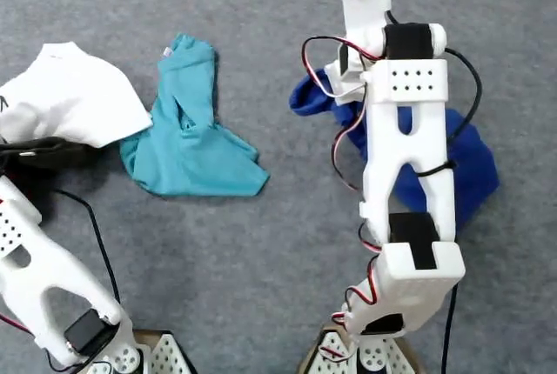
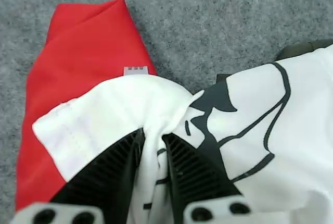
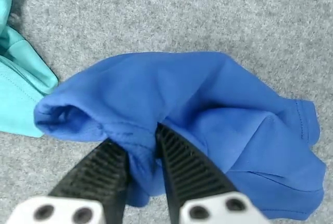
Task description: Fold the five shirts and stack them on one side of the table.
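No wording can be read anywhere: the grey tag (image 2: 136, 70) on the red shirt (image 2: 78, 41) carries marks too small to make out, and the white shirt (image 2: 307, 146) bears only black line artwork, no legible letters.

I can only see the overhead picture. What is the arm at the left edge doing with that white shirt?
Observer: The left gripper is pinched shut on a fold of the white shirt.
Operator: Is anything under that shirt?
Observer: Yes, a red shirt lies partly beneath it.
Operator: And the arm over the blue one?
Observer: The right gripper is shut on a bunched edge of the blue shirt.
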Motion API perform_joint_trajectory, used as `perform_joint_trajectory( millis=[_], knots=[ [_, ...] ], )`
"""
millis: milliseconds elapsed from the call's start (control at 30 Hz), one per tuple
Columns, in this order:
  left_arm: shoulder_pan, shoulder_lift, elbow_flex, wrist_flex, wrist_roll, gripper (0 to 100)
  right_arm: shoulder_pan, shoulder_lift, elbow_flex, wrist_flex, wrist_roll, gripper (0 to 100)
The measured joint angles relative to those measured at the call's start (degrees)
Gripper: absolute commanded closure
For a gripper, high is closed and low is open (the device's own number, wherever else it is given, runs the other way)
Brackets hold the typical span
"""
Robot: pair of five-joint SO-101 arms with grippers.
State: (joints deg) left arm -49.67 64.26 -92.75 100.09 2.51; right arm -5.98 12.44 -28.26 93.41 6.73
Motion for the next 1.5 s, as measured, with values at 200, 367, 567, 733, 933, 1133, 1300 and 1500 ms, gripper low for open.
perform_joint_trajectory(
  millis=[200, 367, 567, 733, 933, 1133, 1300, 1500],
  knots=[
    [6.2, -16.1, 14.3, 0.0, 0.0, 82, -0.6, 0.0, 2.6, -0.9, 0.3, 99.7],
    [18.5, -34.8, 37.4, 0.0, 0.4, 80, -1.1, 0.0, 6.4, -3.0, 0.3, 99.7],
    [36.1, -49.4, 69.2, -7.6, 9.4, 75, -1.1, 0.0, 7.4, -3.7, 0.3, 99.7],
    [44.7, -48.7, 90.3, -26.2, 12.4, 74, -1.1, 0.0, 7.4, -3.7, 0.3, 99.7],
    [45.0, -42.5, 95.0, -33.0, 12.8, 92, -1.1, 0.0, 7.4, -3.7, 0.3, 99.7],
    [45.1, -37.9, 90.0, -29.7, 12.8, 98, -1.1, 0.0, 7.4, -3.7, 0.3, 99.7],
    [39.7, -38.7, 78.2, -16.4, 12.8, 98, -1.1, 0.0, 7.5, -3.7, 0.3, 99.7],
    [30.9, -46.8, 53.3, -2.5, 10.0, 98, -1.1, -0.6, 7.6, -3.7, 0.3, 99.7]
  ],
)
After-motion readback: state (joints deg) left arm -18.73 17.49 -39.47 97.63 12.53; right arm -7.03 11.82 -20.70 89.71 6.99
